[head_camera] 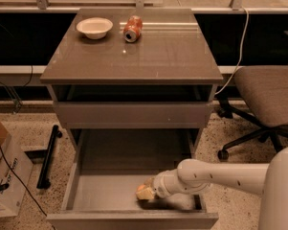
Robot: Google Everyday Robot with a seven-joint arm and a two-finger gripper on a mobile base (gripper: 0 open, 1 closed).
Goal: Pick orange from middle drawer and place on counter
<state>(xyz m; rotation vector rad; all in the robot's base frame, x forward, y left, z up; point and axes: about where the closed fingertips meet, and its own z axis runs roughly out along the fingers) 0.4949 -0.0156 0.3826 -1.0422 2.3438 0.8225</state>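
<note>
The middle drawer (133, 220) is pulled out wide open under the counter (134, 56). My gripper (143, 192) reaches in from the right and sits low at the drawer's front centre, just above the bottom. The orange (147, 182) shows only as a small orange patch right at the gripper's tip, mostly hidden by it. I cannot tell whether the gripper is touching or holding the orange.
A white bowl (94, 27) and an orange-red soda can (132, 28) lie at the back of the counter. An office chair (270, 97) stands to the right. A cardboard box (5, 178) and a black bar (48, 155) lie on the floor to the left.
</note>
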